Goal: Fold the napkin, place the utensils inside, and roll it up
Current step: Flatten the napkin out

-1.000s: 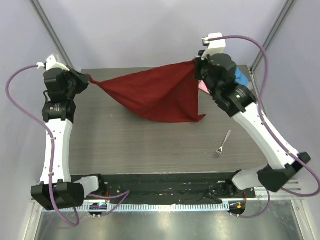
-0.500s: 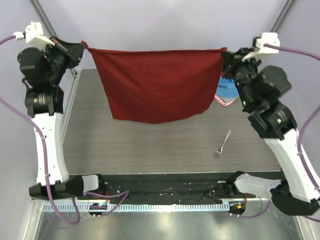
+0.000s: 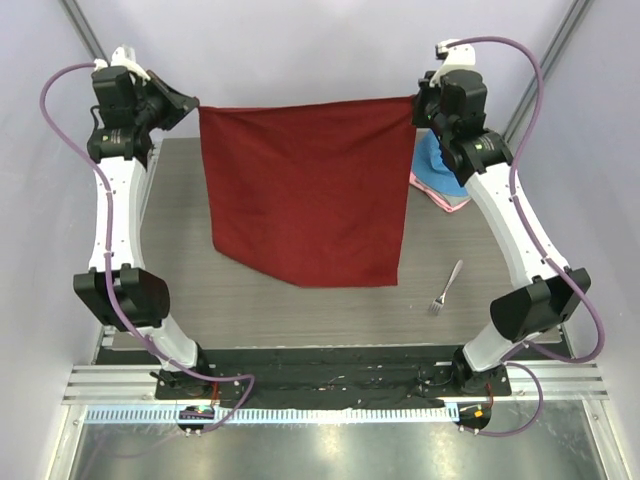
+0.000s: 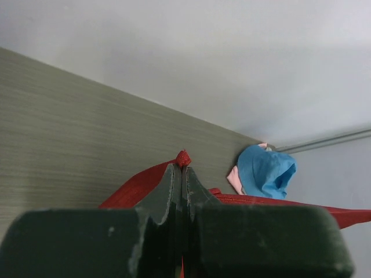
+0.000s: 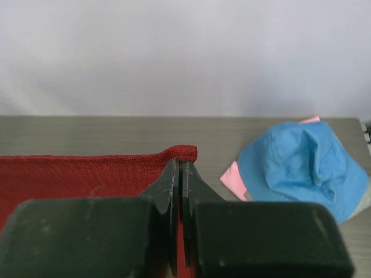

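The napkin [image 3: 305,190] is finally opened out. A second ago it's a bunched, sagging triangle strung between the two arms. Half a second ago it's pulled wide. Now it hangs as one flat red sheet, up and to the left of the fork [image 3: 446,287].

Both top corners are pinched. The left gripper [image 3: 192,104] has its jaws closed tight on the corner farthest from the fork, with a little nub of red poking past the tips in the wrist view. The right gripper [image 3: 416,103] is clamped on the corner straight beyond the fork.

The lower hem now reaches much closer to the fork than before, just left of it. We can't tell whether it's touching the table [image 3: 180,290] yet.

The fork itself hasn't budged. The blue cloth [image 3: 432,165] and pink cloth [image 3: 452,204] sit beyond it, behind the napkin's right edge.

So we reckon the shake-out is still going on and no fold has started. Next is probably laying the sheet flat beside the fork without dragging over it.
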Controlling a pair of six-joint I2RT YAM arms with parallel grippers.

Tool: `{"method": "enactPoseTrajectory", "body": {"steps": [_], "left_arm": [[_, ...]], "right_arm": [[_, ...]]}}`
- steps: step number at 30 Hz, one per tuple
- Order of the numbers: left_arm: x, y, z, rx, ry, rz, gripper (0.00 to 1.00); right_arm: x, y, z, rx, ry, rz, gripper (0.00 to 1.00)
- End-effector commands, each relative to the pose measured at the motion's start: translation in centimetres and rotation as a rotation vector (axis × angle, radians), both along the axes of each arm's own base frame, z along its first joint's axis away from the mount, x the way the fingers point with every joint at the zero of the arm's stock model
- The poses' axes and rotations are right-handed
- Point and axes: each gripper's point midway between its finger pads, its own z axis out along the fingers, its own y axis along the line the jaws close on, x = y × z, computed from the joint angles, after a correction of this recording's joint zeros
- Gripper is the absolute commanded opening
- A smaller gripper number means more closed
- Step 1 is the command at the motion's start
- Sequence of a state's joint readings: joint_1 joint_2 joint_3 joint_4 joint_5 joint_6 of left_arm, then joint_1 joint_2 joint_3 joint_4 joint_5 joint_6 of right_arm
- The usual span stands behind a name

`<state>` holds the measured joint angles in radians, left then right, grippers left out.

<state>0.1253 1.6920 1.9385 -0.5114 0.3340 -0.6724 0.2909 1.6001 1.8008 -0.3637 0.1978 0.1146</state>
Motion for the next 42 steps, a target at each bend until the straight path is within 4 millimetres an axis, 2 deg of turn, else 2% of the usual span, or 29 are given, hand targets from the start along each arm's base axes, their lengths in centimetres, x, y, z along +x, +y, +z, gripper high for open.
{"method": "enactPoseTrajectory", "body": {"steps": [1, 4, 7, 8, 9, 10, 11, 12, 13, 14, 15, 19, 21, 22, 25, 27, 28, 30, 31, 32, 33, 34, 35, 37, 38, 39, 40, 41, 42], "left_arm": [[-2.7, 0.6, 8.8, 0.054, -0.227, 0.030, 0.00], [-4.2, 0.5, 10.7, 0.063, -0.271, 0.034, 0.00], [-6.0, 0.4, 12.3, 0.078, -0.318, 0.042, 0.00], [-7.6, 0.3, 13.3, 0.085, -0.348, 0.047, 0.00], [-8.3, 0.5, 13.9, 0.094, -0.366, 0.067, 0.00], [-9.1, 0.6, 14.0, 0.098, -0.374, 0.076, 0.00], [-11.1, 0.5, 15.5, 0.114, -0.418, 0.088, 0.00], [-12.2, 0.6, 16.1, 0.124, -0.437, 0.099, 0.01], [-12.9, 0.9, 16.1, 0.130, -0.440, 0.125, 0.00], [-13.8, 0.9, 16.5, 0.136, -0.452, 0.133, 0.00], [-16.0, 0.8, 17.7, 0.151, -0.493, 0.142, 0.00], [-19.9, 0.8, 18.7, 0.183, -0.531, 0.167, 0.00], [-21.6, 0.6, 19.3, 0.191, -0.554, 0.170, 0.00], [-21.6, 0.6, 19.0, 0.191, -0.548, 0.171, 0.00], [-21.4, 0.6, 18.5, 0.189, -0.533, 0.170, 0.00], [-20.5, 0.8, 17.9, 0.188, -0.505, 0.173, 0.00], [-19.2, 1.1, 17.1, 0.187, -0.476, 0.174, 0.00], [-17.0, 1.9, 15.5, 0.189, -0.429, 0.203, 0.00], [-14.7, 2.5, 13.7, 0.196, -0.374, 0.211, 0.00], [-13.3, 2.9, 12.4, 0.200, -0.338, 0.218, 0.00], [-11.5, 3.5, 10.5, 0.206, -0.284, 0.234, 0.00], [-8.7, 3.9, 7.7, 0.207, -0.213, 0.228, 0.00], [-6.9, 4.2, 5.7, 0.212, -0.164, 0.223, 0.00], [-4.1, 4.6, 2.8, 0.217, -0.096, 0.212, 0.00], [-1.0, 5.0, -1.5, 0.224, 0.000, 0.196, 0.00], [0.0, 5.2, -2.5, 0.229, 0.031, 0.194, 0.00], [1.4, 5.6, -4.6, 0.236, 0.080, 0.193, 0.00], [3.5, 6.0, -8.7, 0.242, 0.166, 0.185, 0.00], [4.8, 6.4, -9.5, 0.248, 0.182, 0.187, 0.00]], "right_arm": [[-2.3, -1.8, 10.1, 0.049, -0.244, -0.029, 0.01], [-3.6, -2.4, 11.7, 0.047, -0.284, -0.036, 0.01], [-5.7, -3.1, 13.3, 0.050, -0.332, -0.044, 0.01], [-6.0, -3.3, 13.1, 0.047, -0.338, -0.051, 0.01], [-7.7, -3.9, 14.5, 0.059, -0.377, -0.053, 0.01], [-8.2, -3.9, 14.1, 0.059, -0.375, -0.052, 0.01], [-9.0, -4.1, 14.6, 0.063, -0.394, -0.048, 0.01], [-10.9, -4.5, 15.9, 0.074, -0.430, -0.044, 0.01], [-11.3, -4.7, 15.6, 0.072, -0.428, -0.045, 0.01], [-12.4, -4.9, 16.1, 0.078, -0.444, -0.040, 0.01], [-13.9, -5.3, 17.0, 0.086, -0.472, -0.040, 0.01], [-17.4, -6.0, 17.9, 0.097, -0.503, -0.025, 0.01], [-18.5, -6.1, 18.0, 0.104, -0.509, -0.014, 0.01], [-19.1, -6.3, 18.0, 0.109, -0.517, -0.014, 0.01], [-19.2, -6.5, 17.8, 0.117, -0.507, -0.028, 0.01], [-17.9, -6.4, 17.2, 0.112, -0.476, -0.038, 0.01], [-17.2, -6.4, 16.9, 0.105, -0.463, -0.051, 0.01], [-14.2, -6.0, 15.1, 0.078, -0.403, -0.075, 0.01], [-13.0, -6.1, 14.3, 0.056, -0.381, -0.096, 0.01], [-10.0, -5.5, 11.9, 0.027, -0.316, -0.102, 0.01], [-8.5, -5.5, 10.6, 0.009, -0.283, -0.121, 0.01], [-7.0, -5.6, 9.5, -0.007, -0.259, -0.135, 0.01], [-3.7, -5.1, 6.0, -0.033, -0.179, -0.138, 0.01], [-0.5, -5.0, 3.2, -0.043, -0.131, -0.143, 0.01], [1.0, -4.7, 1.8, -0.049, -0.108, -0.139, 0.01], [3.9, -4.1, -1.4, -0.068, -0.053, -0.132, 0.01], [5.3, -3.9, -2.6, -0.076, -0.040, -0.129, 0.01], [6.7, -3.6, -3.9, -0.082, -0.021, -0.122, 0.01], [9.4, -3.0, -7.3, -0.092, 0.030, -0.114, 0.01]]}}
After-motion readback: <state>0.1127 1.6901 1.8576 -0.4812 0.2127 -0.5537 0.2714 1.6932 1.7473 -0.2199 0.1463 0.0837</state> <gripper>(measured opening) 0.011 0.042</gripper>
